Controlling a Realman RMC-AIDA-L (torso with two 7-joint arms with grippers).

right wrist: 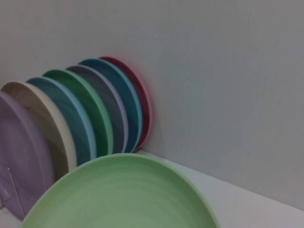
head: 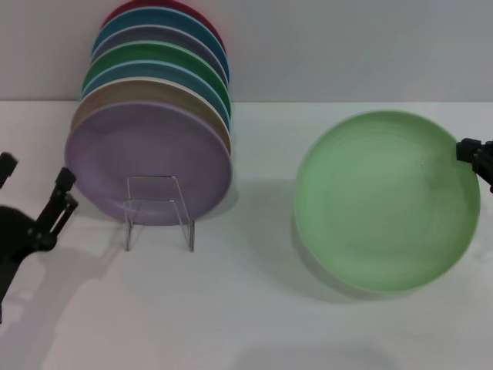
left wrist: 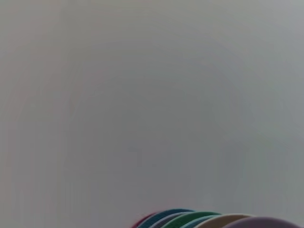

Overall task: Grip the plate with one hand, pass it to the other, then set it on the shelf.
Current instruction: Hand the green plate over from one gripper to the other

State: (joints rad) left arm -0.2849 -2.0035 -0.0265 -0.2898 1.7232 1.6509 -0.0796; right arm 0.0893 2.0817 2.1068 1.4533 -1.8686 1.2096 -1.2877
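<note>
First step: right gripper (head: 479,156) pinches the plate (head: 385,200) rim, tilted off the table; left gripper (head: 46,212), jaws open, must come across for handover.

A round matte pastel-green plate (head: 387,202) hangs tilted above the white table (head: 246,308), the black right gripper (head: 476,156) at its rim. The black left gripper (head: 46,212) sits beside upright coloured plates (head: 154,116) on a metal wire rack (head: 158,210).

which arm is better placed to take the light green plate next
Left. The right gripper already sits at the light green plate rim, so the left gripper, beside the shelf, is free to receive it.
</note>
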